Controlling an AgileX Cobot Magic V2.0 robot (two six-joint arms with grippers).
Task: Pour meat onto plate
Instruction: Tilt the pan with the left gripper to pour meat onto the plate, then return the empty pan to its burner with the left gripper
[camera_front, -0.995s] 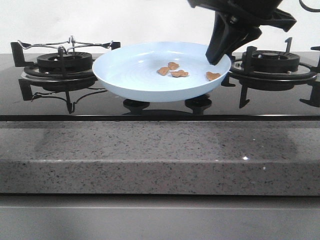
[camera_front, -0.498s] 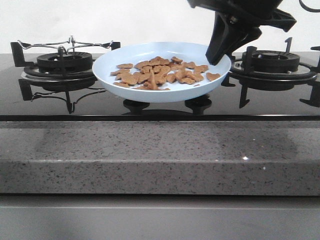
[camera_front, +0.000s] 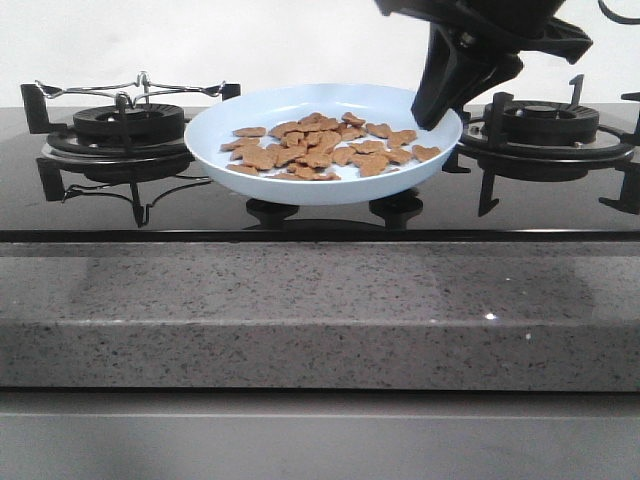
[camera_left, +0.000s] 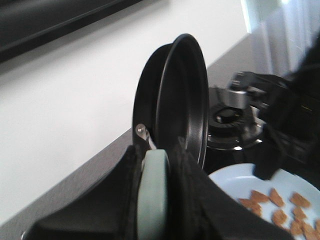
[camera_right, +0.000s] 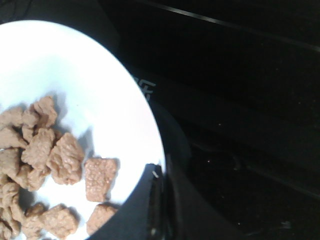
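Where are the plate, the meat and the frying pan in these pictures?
plate (camera_front: 225, 135), front view, on the bare pale floor near its left rim.
meat (camera_front: 320, 150), front view, on the middle of the pile of bits.
frying pan (camera_left: 175, 95), left wrist view, on its black inside, tipped up on edge.

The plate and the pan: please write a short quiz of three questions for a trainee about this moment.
1. True or false: the frying pan is tipped up on its edge.
2. Where does the meat lie? A) in the pan B) on the plate C) on a burner
3. Which gripper grips the plate's rim?

Key: 1 true. 2 B. 3 The right gripper; the left gripper holds the pan's pale green handle.
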